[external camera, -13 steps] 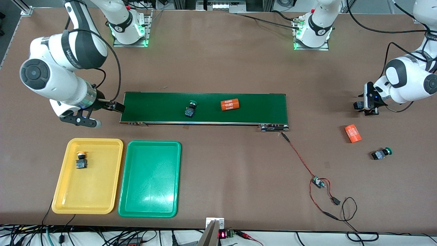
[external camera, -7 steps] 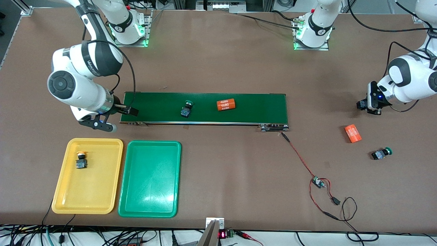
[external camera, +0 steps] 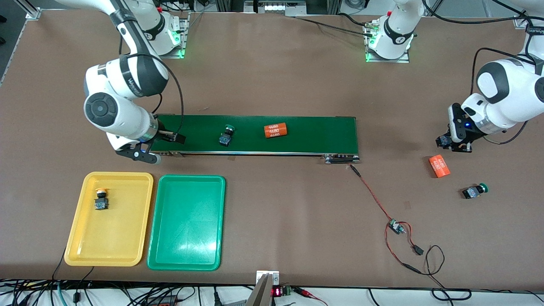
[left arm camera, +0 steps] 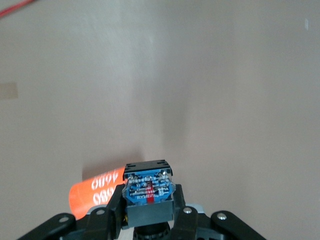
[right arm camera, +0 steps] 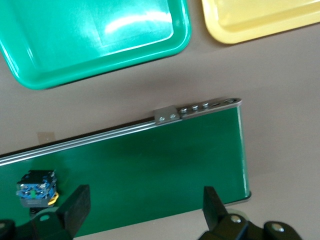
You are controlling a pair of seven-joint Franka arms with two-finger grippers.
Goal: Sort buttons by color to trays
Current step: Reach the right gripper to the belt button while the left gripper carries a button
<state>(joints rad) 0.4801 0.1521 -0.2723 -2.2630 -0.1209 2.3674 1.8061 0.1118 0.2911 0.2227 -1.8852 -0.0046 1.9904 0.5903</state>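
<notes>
left gripper (left arm camera: pixel 148 220) clamped on a button (left arm camera: pixel 148 192), cap hidden so colour's anyone's guess, right gripper (right arm camera: pixel 142 205) wide open, empty over the belt (external camera: pixel 255 135), one button (external camera: pixel 101 199) in yellow tray (external camera: pixel 76 238), green tray (external camera: pixel 187 255) beside it

Bright, even overhead light; glare patches on the green tray (external camera: pixel 187 250); soft shadows.

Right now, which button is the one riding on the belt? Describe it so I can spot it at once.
Find the long dark-green belt in the middle of the table. Two things lie on it: an orange cylinder with white print, and, toward the right arm's end, the button. It is the small black-bodied one with a green cap, the only button on the belt.
</notes>
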